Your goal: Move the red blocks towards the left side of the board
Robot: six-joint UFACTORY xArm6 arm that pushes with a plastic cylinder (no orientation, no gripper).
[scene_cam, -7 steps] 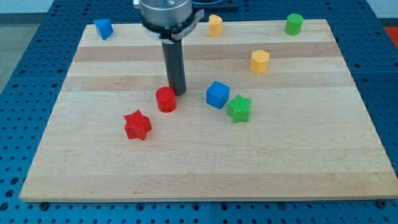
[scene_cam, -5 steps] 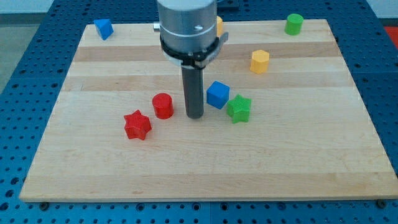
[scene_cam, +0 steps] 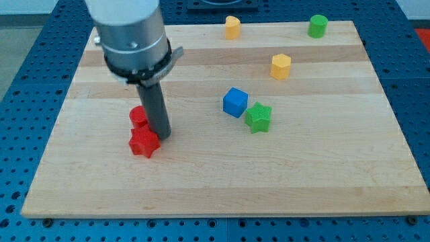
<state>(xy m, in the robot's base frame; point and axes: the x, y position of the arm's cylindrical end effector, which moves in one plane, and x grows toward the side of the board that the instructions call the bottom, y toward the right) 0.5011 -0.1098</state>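
My tip (scene_cam: 162,136) is resting on the board (scene_cam: 222,181), touching the view's-right edge of the red star block (scene_cam: 143,142); being a bare rod, it is holding nothing. The red cylinder block (scene_cam: 138,116) is sitting just above the star, touching it and partly hidden by the rod. Both reds are lying to the tip's left, so a leftward push is looking viable.

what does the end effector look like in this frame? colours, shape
A wide grey metallic cylinder with a black collar beneath it, narrowing to a straight dark grey rod. My tip is the rod's plain blunt end. No cables or markings show.
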